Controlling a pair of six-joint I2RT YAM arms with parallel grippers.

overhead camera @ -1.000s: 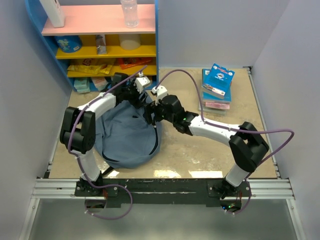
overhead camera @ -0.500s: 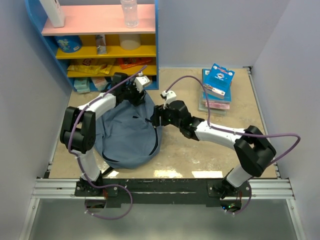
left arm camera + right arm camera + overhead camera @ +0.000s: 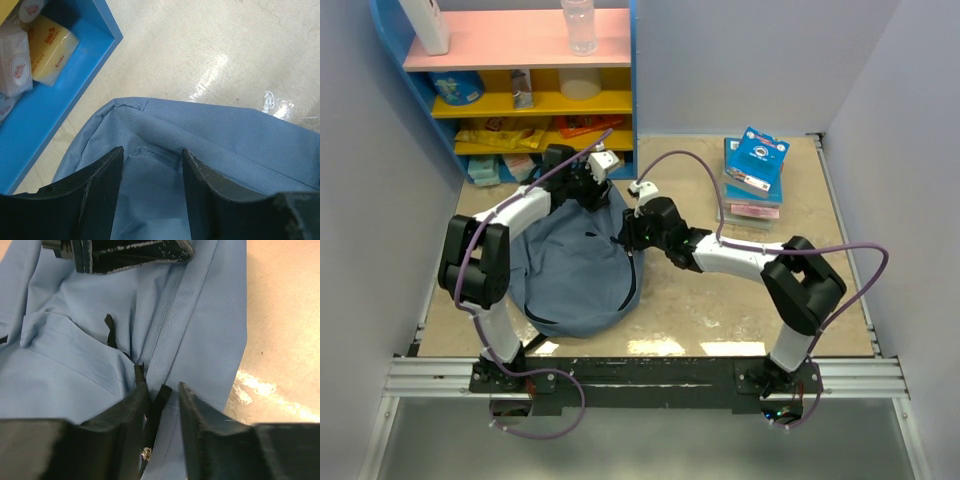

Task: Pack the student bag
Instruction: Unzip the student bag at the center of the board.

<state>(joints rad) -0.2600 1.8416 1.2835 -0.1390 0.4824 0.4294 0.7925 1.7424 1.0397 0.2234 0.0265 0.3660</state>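
The student bag [image 3: 575, 275] lies slumped on the table, slate-blue with a black zipper [image 3: 159, 400] down its right edge. My left gripper [image 3: 592, 192] is at the bag's far top edge. In the left wrist view its jaws [image 3: 152, 152] are half open around a raised fold of the blue fabric [image 3: 225, 145], which fills the gap between them. My right gripper [image 3: 625, 238] is at the bag's upper right side. Its jaws [image 3: 162, 387] stand narrow, closing around the zipper strip and the fabric [image 3: 75, 370] beside it.
A blue shelf unit [image 3: 632, 100] stands just behind the bag, with snack packets [image 3: 50, 42] on its low shelf and a bottle [image 3: 578, 25] on top. A stack of books [image 3: 755, 170] lies at the back right. Bare tabletop [image 3: 720, 310] spreads right of the bag.
My right gripper shifted to the bag's zipper edge and its jaws narrowed onto it. The left jaws closed in on the fabric fold and then stayed put.
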